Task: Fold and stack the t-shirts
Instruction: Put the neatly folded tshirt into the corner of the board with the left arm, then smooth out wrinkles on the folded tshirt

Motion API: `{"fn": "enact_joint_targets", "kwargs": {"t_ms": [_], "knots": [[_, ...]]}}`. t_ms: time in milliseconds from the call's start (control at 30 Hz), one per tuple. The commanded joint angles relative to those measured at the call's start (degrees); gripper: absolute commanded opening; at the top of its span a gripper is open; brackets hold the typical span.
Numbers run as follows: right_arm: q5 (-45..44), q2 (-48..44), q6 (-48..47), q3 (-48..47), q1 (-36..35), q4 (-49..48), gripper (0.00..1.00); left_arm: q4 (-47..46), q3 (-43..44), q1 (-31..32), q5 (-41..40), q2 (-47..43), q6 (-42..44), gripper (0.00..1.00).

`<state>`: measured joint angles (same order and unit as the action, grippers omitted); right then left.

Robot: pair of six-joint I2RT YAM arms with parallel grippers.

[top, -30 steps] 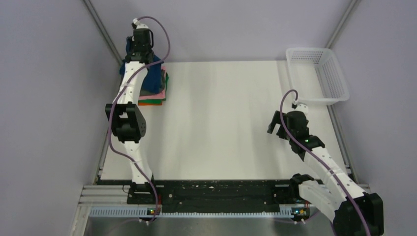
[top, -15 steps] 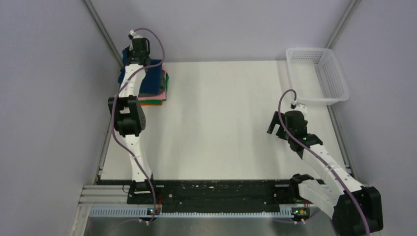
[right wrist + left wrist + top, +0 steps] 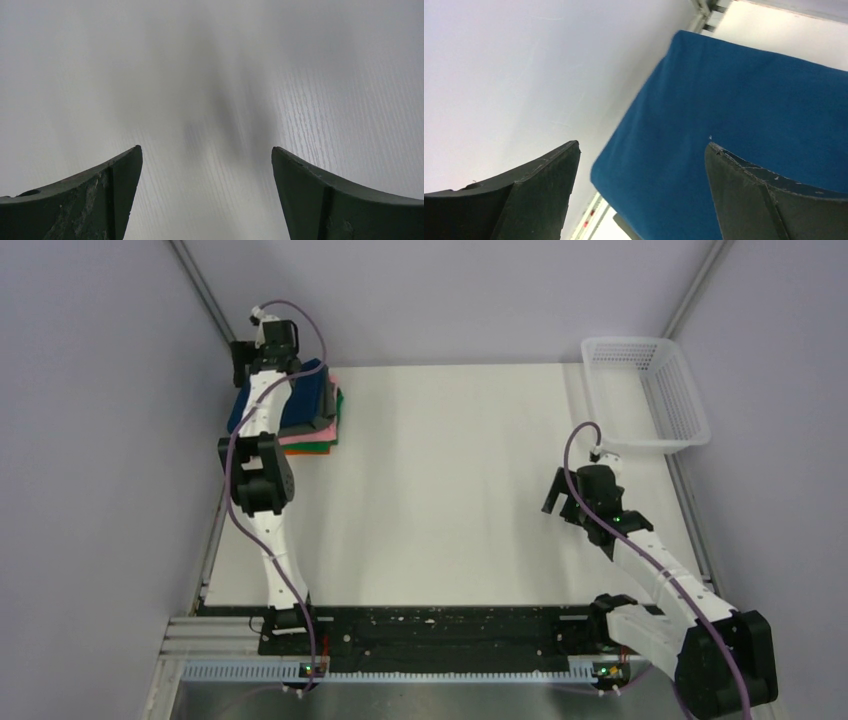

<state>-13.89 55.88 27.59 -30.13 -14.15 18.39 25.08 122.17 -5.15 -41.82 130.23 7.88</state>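
Observation:
The navy blue t-shirt (image 3: pixel 311 392) lies folded on top of a stack at the table's far left corner, over pink (image 3: pixel 324 427), green (image 3: pixel 318 446) and orange (image 3: pixel 290 451) t-shirts. My left gripper (image 3: pixel 244 356) hovers just above the stack's far left edge, open and holding nothing. In the left wrist view the blue cloth (image 3: pixel 744 110) fills the middle and right below the spread left gripper (image 3: pixel 641 147), behind the right finger but not the left. My right gripper (image 3: pixel 562 504) is open and empty low over the bare table at the right, and the right wrist view shows this right gripper (image 3: pixel 206 150) above white tabletop only.
A white plastic mesh basket (image 3: pixel 690 438) stands at the far right corner. Grey walls and metal rails close in behind the stack on the left. The white table (image 3: pixel 450 490) stretches between the two arms.
My left gripper has opened and let go of the navy tee, which now lies flat on the stack. The left wrist has moved down and slightly toward the robot. The right arm has hardly moved.

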Motion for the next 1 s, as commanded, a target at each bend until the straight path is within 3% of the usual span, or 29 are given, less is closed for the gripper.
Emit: {"fn": "enact_joint_targets", "kwargs": {"t_ms": [0,200,333,533,733,967], "knots": [[-0.83,-1.4,0.9,-1.44,-0.15,-1.8,0.99,4.62,1.56,0.27,11.27,-3.66,-6.5,0.99],[-0.73,-2.89,0.99,-1.3,-0.11,-1.09,0.99,8.13,-3.25,3.48,22.24,-4.68,-12.23,0.99],[-0.75,-3.86,1.18,-0.87,-0.15,-1.12,0.99,6.88,-7.35,6.78,22.8,-4.63,-15.07,0.99],[-0.88,-4.9,0.89,-0.49,-0.17,-0.76,0.99,4.68,-10.17,7.65,35.83,-2.72,-25.09,0.99],[-1.64,-5.26,0.67,-0.3,-0.15,-0.77,0.99,4.16,-10.45,8.75,35.19,-3.78,-27.73,0.99],[-0.78,-6.04,0.71,-0.35,-0.17,-0.43,0.99,5.4,-11.81,9.19,26.77,-15.6,-27.66,0.99]]}}
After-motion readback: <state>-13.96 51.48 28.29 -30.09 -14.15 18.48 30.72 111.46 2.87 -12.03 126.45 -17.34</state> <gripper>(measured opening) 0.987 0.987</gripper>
